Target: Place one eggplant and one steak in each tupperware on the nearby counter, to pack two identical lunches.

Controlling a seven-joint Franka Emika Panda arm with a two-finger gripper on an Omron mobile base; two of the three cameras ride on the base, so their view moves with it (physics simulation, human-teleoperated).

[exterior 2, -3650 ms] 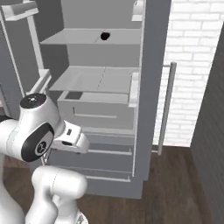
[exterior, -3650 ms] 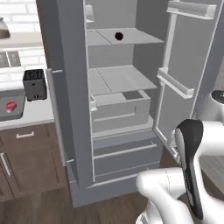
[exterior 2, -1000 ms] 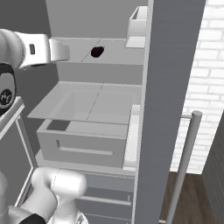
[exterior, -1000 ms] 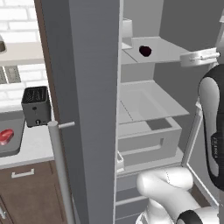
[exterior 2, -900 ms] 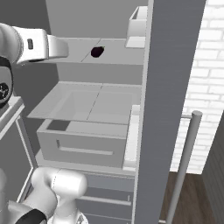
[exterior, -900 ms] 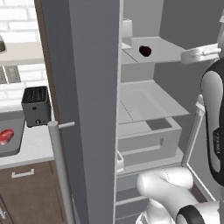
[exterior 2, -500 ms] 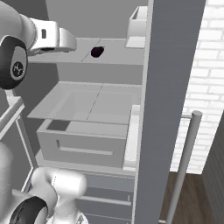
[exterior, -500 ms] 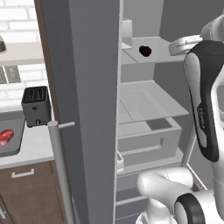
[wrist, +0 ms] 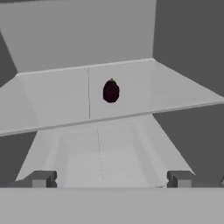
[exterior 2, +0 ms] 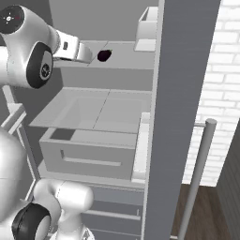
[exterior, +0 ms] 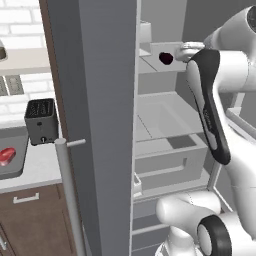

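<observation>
Eggplant (wrist: 110, 91): I see it on the fridge shelf (wrist: 57, 100), at 12 o'clock ahead of my hand (wrist: 109, 178), apart.
Hand: spread wide, holding nothing.

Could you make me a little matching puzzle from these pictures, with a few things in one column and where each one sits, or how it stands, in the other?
Things:
1. eggplant
2. toaster
3. steak
4. gripper

Places or states:
A. in a grey tray on the counter
B. open, with nothing between its fingers
C. on a shelf inside the open fridge
D. standing on the counter by the brick wall

Right pairs: 1-C, 2-D, 3-A, 4-B
</observation>
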